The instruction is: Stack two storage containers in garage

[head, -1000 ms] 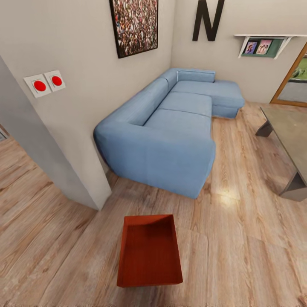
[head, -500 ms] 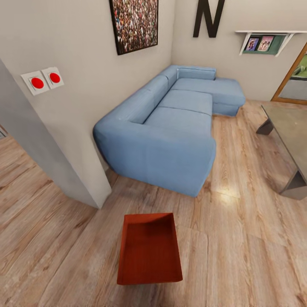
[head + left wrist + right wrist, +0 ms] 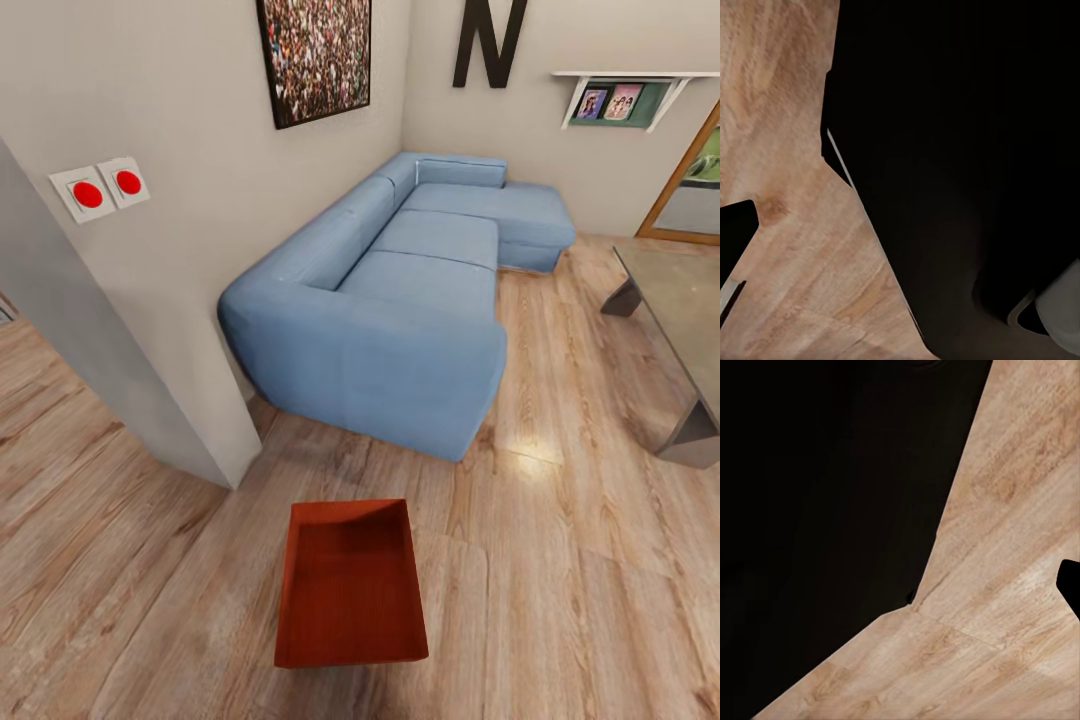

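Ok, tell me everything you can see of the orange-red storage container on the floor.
The storage container is an orange-red rectangular bin with thin plain walls and an open top, empty inside, with no lid or handles visible. It looks like smooth plastic. It sits upright on the light wood-plank floor in front of the blue sofa, apart from it, its long side running away from the camera. Nothing but the floor touches it.

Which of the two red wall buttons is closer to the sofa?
The right-hand button; its twin sits farther from the blue sofa, toward the wall corner.
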`<state>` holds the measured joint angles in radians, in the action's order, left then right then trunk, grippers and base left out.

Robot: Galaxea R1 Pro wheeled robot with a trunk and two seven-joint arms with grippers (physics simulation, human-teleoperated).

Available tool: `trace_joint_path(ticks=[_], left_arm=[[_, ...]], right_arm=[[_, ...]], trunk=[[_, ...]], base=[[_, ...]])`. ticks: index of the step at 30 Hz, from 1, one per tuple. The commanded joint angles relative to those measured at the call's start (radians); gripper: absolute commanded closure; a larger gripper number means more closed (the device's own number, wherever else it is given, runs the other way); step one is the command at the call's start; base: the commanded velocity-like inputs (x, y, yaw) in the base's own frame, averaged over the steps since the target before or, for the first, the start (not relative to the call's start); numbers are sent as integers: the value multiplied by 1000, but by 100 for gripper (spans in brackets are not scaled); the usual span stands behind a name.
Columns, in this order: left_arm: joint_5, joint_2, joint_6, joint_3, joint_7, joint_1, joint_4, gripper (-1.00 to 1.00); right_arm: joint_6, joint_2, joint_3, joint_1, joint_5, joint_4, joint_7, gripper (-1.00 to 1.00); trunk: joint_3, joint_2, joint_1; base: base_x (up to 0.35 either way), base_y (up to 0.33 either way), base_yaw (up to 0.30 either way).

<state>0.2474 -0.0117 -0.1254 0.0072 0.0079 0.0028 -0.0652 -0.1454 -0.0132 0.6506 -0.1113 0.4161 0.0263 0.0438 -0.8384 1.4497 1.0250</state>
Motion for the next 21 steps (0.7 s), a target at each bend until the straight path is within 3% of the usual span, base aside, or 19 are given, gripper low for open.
trace_joint_path(ticks=[1, 21], left_arm=[[4, 0, -2, 0, 1, 0, -1, -100], [4, 0, -2, 0, 1, 0, -1, -100]], right_arm=[[-5, 0, 9, -1, 8, 3, 0, -100], [-6, 4, 9, -1, 11, 3, 4, -100]], trunk=[[-1, 0, 0], [-1, 0, 0]], base=[[0, 0, 0], [0, 0, 0]])
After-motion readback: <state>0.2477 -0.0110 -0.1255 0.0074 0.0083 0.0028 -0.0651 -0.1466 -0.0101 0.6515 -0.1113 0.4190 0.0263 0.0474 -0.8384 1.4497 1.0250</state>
